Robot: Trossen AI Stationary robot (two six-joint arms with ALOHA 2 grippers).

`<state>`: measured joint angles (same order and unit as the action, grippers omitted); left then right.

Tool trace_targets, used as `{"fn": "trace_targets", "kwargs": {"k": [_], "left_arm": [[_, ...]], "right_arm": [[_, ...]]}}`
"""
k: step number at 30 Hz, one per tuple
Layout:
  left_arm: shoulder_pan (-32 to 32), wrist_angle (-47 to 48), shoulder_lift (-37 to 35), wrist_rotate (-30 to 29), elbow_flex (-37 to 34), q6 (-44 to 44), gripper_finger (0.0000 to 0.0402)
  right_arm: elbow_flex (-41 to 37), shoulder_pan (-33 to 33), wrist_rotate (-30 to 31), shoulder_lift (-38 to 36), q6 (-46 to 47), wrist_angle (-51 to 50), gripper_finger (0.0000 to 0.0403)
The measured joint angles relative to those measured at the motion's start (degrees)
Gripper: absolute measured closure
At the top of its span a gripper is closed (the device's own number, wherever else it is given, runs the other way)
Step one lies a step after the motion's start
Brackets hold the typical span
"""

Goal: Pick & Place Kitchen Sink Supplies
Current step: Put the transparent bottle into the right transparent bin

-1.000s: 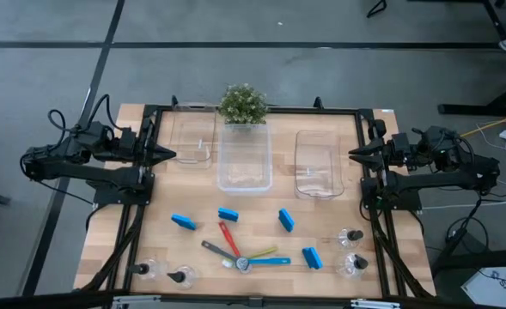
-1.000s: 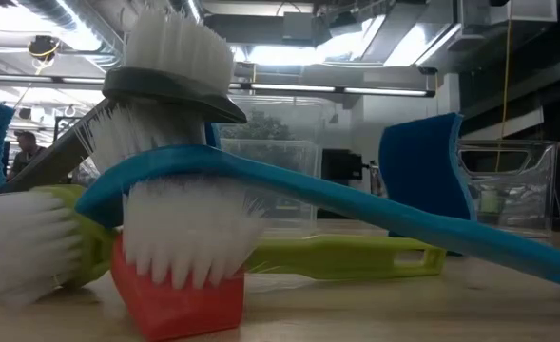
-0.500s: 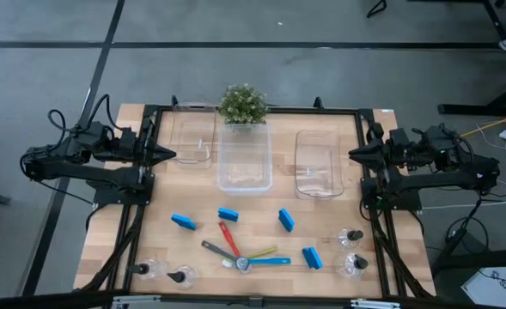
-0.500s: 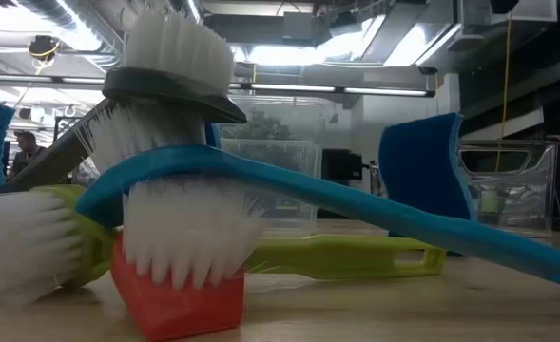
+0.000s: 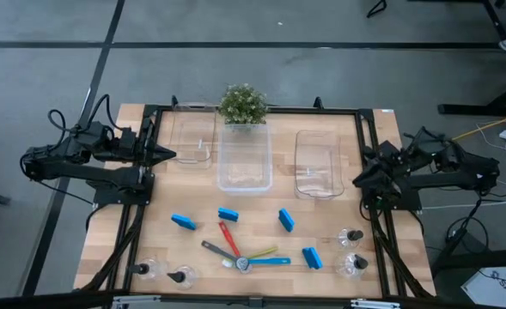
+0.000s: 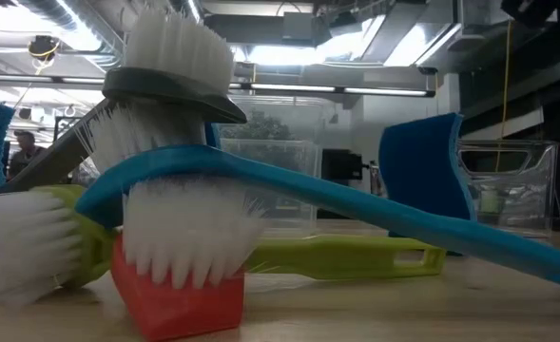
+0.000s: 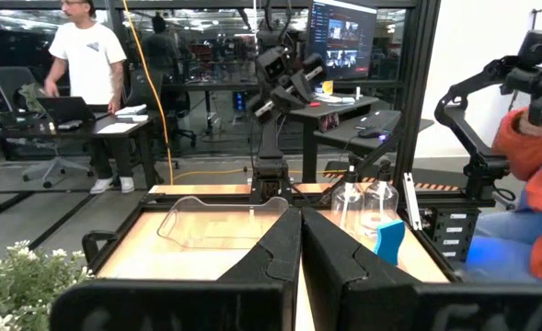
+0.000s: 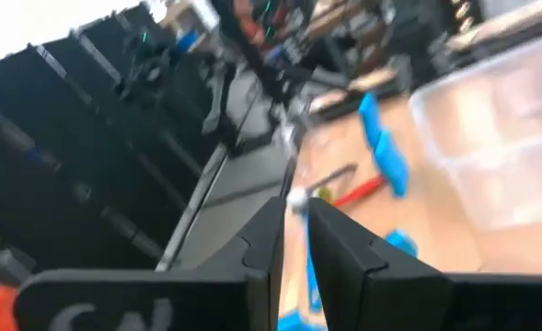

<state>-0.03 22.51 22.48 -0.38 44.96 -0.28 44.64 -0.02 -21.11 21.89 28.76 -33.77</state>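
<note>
Several blue sponges (image 5: pixel 228 214) lie on the wooden table's near half. The red (image 5: pixel 228 236), grey (image 5: pixel 214 249), yellow-green (image 5: pixel 257 253) and blue (image 5: pixel 270 261) brushes lie crossed, their heads piled at the near middle (image 6: pixel 165 85). Clear pump bottles stand near left (image 5: pixel 181 276) and near right (image 5: pixel 350 236). My left gripper (image 5: pixel 173 155) hovers shut at the left edge, pointing level over the table. My right gripper (image 5: pixel 356 180) hovers at the right edge, rolled and tipped down, its fingers (image 8: pixel 275 221) a narrow slit apart with nothing between them.
Three clear bins stand across the far half: left (image 5: pixel 192 137), middle (image 5: pixel 244 156), right (image 5: pixel 318 163). A green potted plant (image 5: pixel 242 103) stands at the far middle. A black frame (image 5: pixel 360 129) rims the table. People show in the room beyond (image 7: pixel 91 55).
My right gripper has rolled about its own line and tipped downward, its fingertips swinging toward the table's near edge. The gap between its fingers looks unchanged.
</note>
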Motion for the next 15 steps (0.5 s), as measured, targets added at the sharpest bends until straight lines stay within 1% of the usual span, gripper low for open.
{"fn": "trace_targets", "kwargs": {"k": [5, 8, 15], "left_arm": [[0.01, 0.01, 0.0, 0.0, 0.0, -0.01, 0.0395], [-0.01, -0.01, 0.0, 0.0, 0.01, 0.01, 0.0396], [0.01, -0.01, 0.0, 0.0, -0.01, -0.01, 0.0396]], "right_arm": [[0.0, -0.01, 0.05, 0.0, -0.73, -2.01, 0.0347], [0.01, -0.01, 1.71, 0.15, -0.77, -1.0, 0.0347], [0.02, -0.01, 12.06, 0.26, -5.27, 0.03, 0.0347]]}}
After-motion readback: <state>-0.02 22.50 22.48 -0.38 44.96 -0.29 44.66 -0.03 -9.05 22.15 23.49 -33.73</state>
